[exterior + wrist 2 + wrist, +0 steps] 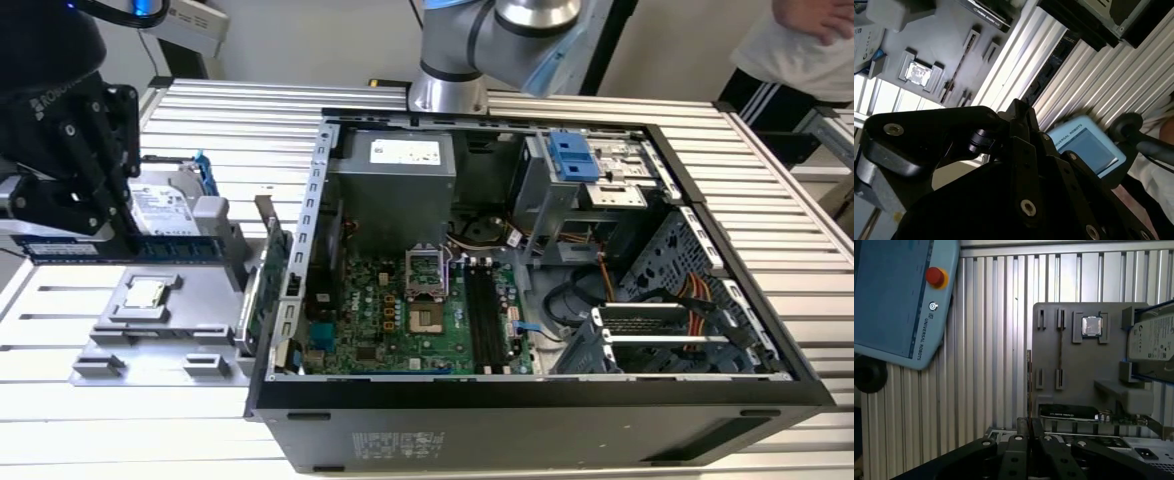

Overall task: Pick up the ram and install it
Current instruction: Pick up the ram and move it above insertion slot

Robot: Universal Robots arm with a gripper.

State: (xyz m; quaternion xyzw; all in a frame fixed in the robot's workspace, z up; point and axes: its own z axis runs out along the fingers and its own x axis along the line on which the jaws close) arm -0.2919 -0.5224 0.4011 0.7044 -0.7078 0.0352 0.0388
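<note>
The ram (147,247) is a long dark-blue stick held level above the grey fixture (174,320), at the exterior view's left. My gripper (60,235) is shut on it, well to the left of the open computer case (534,415). In the first wrist view the ram (1028,390) shows edge-on as a thin strip running out from between the closed fingers (1021,432). The second wrist view shows the ram (1051,67) as a dark board reaching out from my gripper (1019,110). The black memory slots (483,320) lie on the green motherboard inside the case.
The fixture carries a processor chip (144,293), a silver hard drive (167,210) and an upright green card (274,265). A blue teach pendant (899,295) lies on the ribbed table. A person (801,50) stands at the exterior view's far right.
</note>
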